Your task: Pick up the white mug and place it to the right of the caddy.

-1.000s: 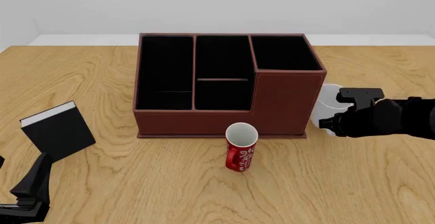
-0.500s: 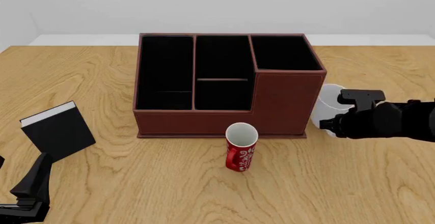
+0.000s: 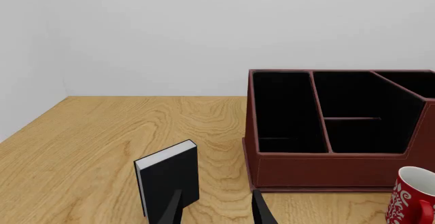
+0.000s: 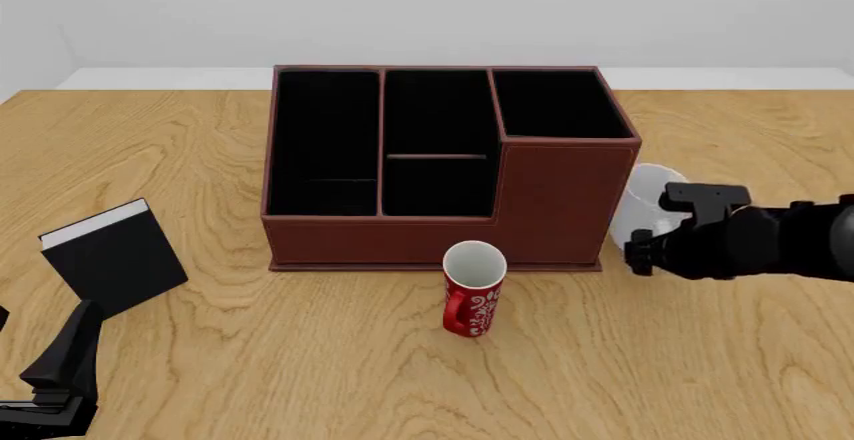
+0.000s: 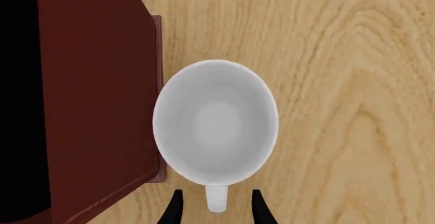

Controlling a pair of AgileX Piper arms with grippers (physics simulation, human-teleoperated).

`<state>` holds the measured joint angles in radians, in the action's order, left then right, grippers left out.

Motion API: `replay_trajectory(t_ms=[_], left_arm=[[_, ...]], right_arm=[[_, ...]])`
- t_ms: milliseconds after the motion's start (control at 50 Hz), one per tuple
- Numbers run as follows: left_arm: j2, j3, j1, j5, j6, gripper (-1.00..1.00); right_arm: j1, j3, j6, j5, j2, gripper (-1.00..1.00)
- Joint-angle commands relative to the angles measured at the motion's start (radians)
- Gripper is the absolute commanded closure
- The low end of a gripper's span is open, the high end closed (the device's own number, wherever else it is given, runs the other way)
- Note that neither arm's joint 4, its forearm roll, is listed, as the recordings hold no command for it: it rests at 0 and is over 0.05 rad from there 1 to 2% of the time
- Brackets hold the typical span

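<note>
The white mug [image 4: 650, 192] stands upright on the table, close against the right side of the reddish-brown caddy [image 4: 561, 195]. In the right wrist view the mug [image 5: 216, 122] is seen from straight above, empty, beside the caddy's wall [image 5: 95, 107]. My right gripper [image 5: 216, 207] is open, its two fingertips on either side of the mug's handle with a small gap each side. From the front, that gripper [image 4: 647, 243] hangs over the mug's near side. My left gripper [image 3: 216, 211] is open and holds nothing, low at the near left [image 4: 70, 350].
A red patterned mug [image 4: 471, 295] stands just in front of the caddy's front wall. A black book [image 4: 114, 255] with white pages stands on the left, close ahead of my left gripper. The caddy's compartments [image 3: 326, 132] look empty.
My right gripper has drawn back a little toward the near side, so more of the white mug's rim shows. The mug and the left arm have not moved.
</note>
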<state>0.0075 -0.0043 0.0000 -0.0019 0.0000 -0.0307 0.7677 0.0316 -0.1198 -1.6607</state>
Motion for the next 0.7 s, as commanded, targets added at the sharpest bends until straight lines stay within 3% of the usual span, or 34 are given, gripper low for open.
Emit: replay_trajectory(t_ms=[20, 700], left_arm=[[0.000, 0.000, 0.000, 0.000, 0.000, -1.00], [0.000, 0.000, 0.000, 0.000, 0.000, -1.00]], right_arm=[[0.001, -0.002, 0.006, 0.003, -0.010, -1.00], [0.023, -0.044, 0.015, -0.023, 0.079, -1.00]])
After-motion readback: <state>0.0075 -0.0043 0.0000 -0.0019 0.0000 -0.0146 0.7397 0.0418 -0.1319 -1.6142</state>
